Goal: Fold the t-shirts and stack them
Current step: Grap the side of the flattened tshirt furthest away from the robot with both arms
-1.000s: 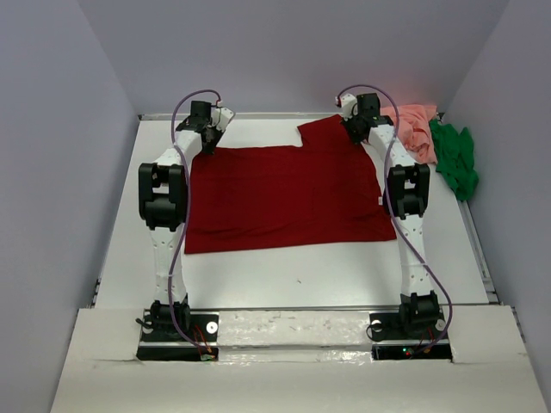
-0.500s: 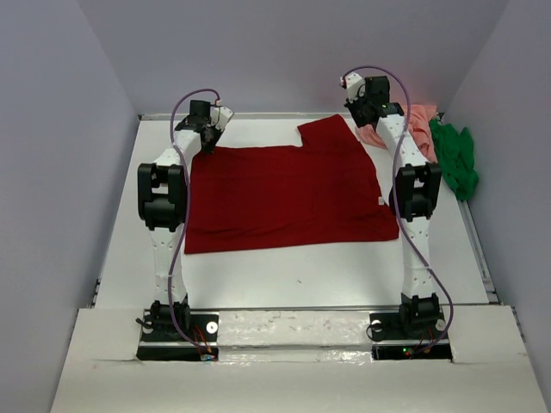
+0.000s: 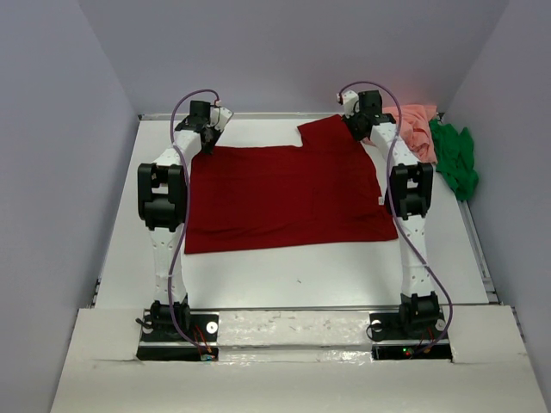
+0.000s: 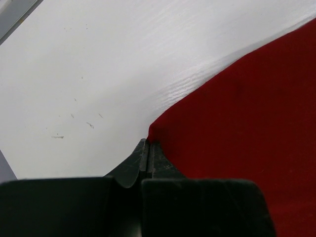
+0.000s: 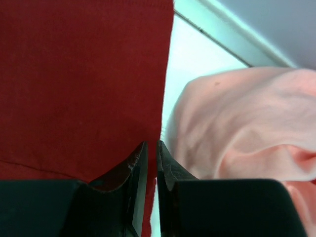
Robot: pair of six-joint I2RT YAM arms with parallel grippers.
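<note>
Trouble lies at the far edge of the white table (image 3: 284, 275), where the dark red plain cloth t-shirt (image 3: 284, 194) is spread flat across the middle. We see the left gripper (image 4: 147, 143) clamped on the shirt's far-left corner. The right gripper (image 5: 152, 144) stands parted by a slit over the far-right edge, gripping nothing we can make out. A lift from one side only would, we judge, skew and bunch the cloth. The crumpled salmon pink cloth t-shirt (image 5: 237, 123) lies just beside that edge, so a loose grab could catch it too. The bright green crumpled t-shirt (image 3: 455, 159) sits by the table's far-right corner. A small white tag (image 3: 380, 200) on the red shirt's right hem is too small to read, and we find no other writing.
</note>
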